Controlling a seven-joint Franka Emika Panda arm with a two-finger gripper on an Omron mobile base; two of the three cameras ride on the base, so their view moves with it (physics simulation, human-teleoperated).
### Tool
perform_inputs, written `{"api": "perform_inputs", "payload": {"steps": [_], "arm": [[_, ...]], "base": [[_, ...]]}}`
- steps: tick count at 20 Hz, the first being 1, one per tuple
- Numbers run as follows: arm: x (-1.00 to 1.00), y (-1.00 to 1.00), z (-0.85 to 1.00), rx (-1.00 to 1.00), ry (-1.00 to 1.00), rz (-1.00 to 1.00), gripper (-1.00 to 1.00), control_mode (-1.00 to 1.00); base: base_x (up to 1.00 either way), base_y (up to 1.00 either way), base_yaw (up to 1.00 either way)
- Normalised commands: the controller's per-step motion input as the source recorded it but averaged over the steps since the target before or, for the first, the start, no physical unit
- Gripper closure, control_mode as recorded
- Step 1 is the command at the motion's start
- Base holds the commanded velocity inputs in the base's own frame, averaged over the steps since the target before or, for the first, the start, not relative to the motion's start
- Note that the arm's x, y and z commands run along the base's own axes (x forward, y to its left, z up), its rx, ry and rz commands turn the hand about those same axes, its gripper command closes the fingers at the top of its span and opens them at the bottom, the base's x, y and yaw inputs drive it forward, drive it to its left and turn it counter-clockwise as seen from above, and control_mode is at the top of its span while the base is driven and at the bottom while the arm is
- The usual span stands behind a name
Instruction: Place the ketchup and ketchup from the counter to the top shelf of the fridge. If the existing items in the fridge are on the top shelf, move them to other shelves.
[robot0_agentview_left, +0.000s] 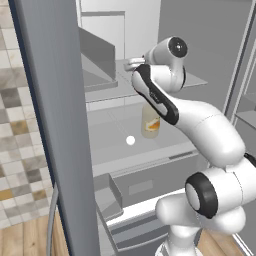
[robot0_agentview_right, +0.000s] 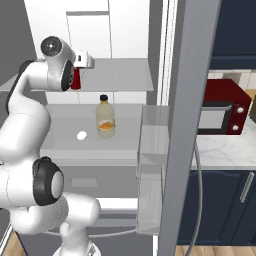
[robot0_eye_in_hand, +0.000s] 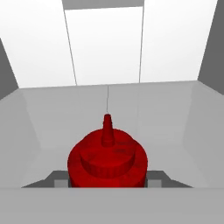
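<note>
We have the gripper (robot0_eye_in_hand: 107, 183) clamped on the red ketchup (robot0_eye_in_hand: 107, 159) bottle, jaws pressed on either side of its body, nozzle pointing up between them in the hand view. In the right base view the ketchup (robot0_agentview_right: 75, 79) hangs under the hand near the middle of the top shelf (robot0_agentview_right: 125, 75), looks just above the panel, contact not confirmed. Step in hand, as we judge it: set this bottle down on the top shelf. To do it well we keep it upright, lower it until the base sits flat, open only then, and pull the hand straight back out so the fingers don't drag it over. The shelf floor ahead of the bottle looks bare in the hand view, so a spot a bit deeper in is fine. One shelf down stands the pale yellowish bottle (robot0_agentview_right: 105, 117) with dark cap, the small white ball (robot0_agentview_right: 81, 135) near it to its left; both are already off the top shelf, so we'd leave them. Beyond the fridge door (robot0_agentview_right: 187, 110), the counter (robot0_agentview_right: 225, 150) carries a red microwave (robot0_agentview_right: 220, 107).
</note>
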Motion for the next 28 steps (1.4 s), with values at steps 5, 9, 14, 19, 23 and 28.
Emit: {"api": "perform_inputs", "payload": {"steps": [5,9,14,19,23,28], "arm": [[0.61,0.0,0.0,0.0,0.0,-0.01,1.0,-1.0],[0.59,0.0,-0.12,0.0,0.0,0.0,1.0,-1.0],[0.24,0.0,-0.42,0.0,0.0,0.0,1.0,-1.0],[0.01,0.0,-0.37,0.0,-0.03,0.0,-1.0,-1.0],[0.0,0.0,-0.05,0.0,0.0,0.0,-1.0,-1.0],[0.0,0.0,0.0,0.0,0.0,0.0,-1.0,-1.0]], "base": [[0.0,0.0,0.0],[0.0,0.0,0.0],[0.0,0.0,0.0],[0.0,0.0,0.0],[0.0,0.0,0.0],[0.0,0.0,0.0]]}}
